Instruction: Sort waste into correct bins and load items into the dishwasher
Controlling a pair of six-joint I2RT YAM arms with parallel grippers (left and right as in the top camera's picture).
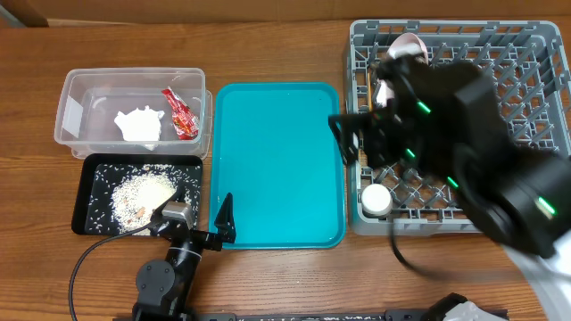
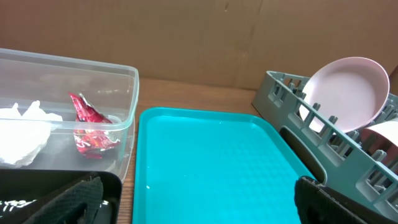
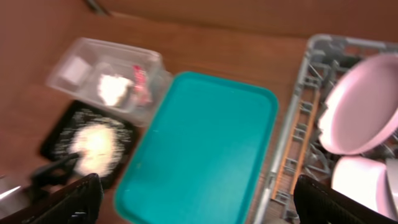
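Biggest thing on the table is the square grey plastic dish rack with pegs (image 1: 446, 27), far right. The right arm hangs blurred over it. The right gripper (image 3: 199, 208) has its fingers spread wide with nothing between them, up above the rack's left edge. Left of the rack sits the turquoise rectangular plastic tray (image 1: 278, 165), bare. Further left is the clear rectangular plastic tub (image 1: 80, 85), and just in front of it the shallow black rectangular tray (image 1: 94, 209). The left gripper (image 1: 198, 212) is parked low between the black tray and the turquoise one, jaws wide apart too, holding nothing.

Smaller stuff: the pale pink small bowl (image 2: 345, 84) stands on edge in the rack's back left corner. The small white cup (image 1: 376, 198) is in the rack's front left corner. The crumpled white paper piece (image 1: 140, 125) and the small red sauce packet (image 1: 181, 113) lie side by side in the tub. The thin wooden chopsticks (image 3: 297, 152) seem to lie along the rack's left wall, pretty blurry though. The loose whitish rice grains (image 1: 143, 192) are heaped in the black tray.
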